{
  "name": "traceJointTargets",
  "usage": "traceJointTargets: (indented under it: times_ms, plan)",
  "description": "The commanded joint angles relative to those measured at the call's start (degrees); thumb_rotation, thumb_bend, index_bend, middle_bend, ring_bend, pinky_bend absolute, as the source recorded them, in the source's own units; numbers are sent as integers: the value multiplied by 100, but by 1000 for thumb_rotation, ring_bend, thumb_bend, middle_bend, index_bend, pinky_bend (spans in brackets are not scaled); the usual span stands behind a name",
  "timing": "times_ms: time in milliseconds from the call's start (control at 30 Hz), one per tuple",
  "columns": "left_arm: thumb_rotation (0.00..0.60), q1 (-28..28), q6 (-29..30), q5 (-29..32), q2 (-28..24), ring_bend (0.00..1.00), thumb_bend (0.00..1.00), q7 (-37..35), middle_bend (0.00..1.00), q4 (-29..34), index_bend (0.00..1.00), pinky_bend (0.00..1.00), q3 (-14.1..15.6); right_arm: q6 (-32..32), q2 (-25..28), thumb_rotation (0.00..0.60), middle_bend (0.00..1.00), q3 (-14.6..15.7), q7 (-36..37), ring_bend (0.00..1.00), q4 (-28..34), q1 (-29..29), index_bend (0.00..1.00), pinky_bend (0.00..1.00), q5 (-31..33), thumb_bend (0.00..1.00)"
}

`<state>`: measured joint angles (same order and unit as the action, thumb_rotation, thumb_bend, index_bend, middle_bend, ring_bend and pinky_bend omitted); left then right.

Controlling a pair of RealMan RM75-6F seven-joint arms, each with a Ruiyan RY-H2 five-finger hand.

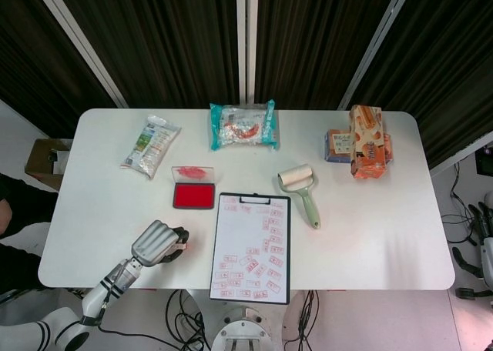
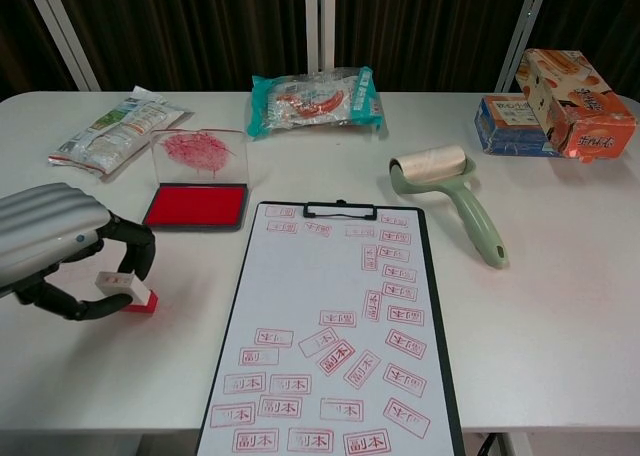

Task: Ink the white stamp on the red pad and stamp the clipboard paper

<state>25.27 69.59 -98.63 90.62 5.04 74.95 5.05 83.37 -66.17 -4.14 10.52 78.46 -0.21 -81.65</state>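
— Where do we have the white stamp?

— Near the table's front-left edge, pinched in our left hand between thumb and curled fingers, its red base at the tabletop. It looks small, light and rigid; we judge the smooth white body may slip, so we grip its sides.

— And the route?

— The red pad lies just beyond, lid standing at its back edge, with bare table between. The clipboard sits at the front-middle edge; its paper carries many prints, with room in the upper left.

— The lint roller and boxes?

— Well apart, toward the right. We cannot tell how our right hand, barely visible off the right edge, is set.
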Motion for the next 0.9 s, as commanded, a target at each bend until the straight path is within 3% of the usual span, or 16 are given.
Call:
traceJointTargets:
  times_ms: [33,267,433,733,900]
  plan:
    - [600,36,58,94,-67,998,391,-244,624,117,621,1000,-103,8,8,600,0,-4,-7,0,10,-2,0,0,-1,230]
    - [600,279,-23,253,-180,1000,400,-571,655,228,651,1000,-413,-6,17,600,0,6,-46,0,43,6,0,0,-15,230]
    - [600,622,-405,470,-147,1000,402,-894,683,124,666,1000,-683,23,43,600,0,6,-83,0,104,5,0,0,-39,230]
    - [600,1327,-1082,837,14,1000,405,-1217,685,-307,667,1000,-1175,56,105,600,0,-25,-162,0,208,-36,0,0,51,231]
    - [600,1605,-1428,978,182,1000,405,-1272,685,-656,667,1000,-1229,60,131,600,0,-35,-198,0,256,-44,0,0,74,232]
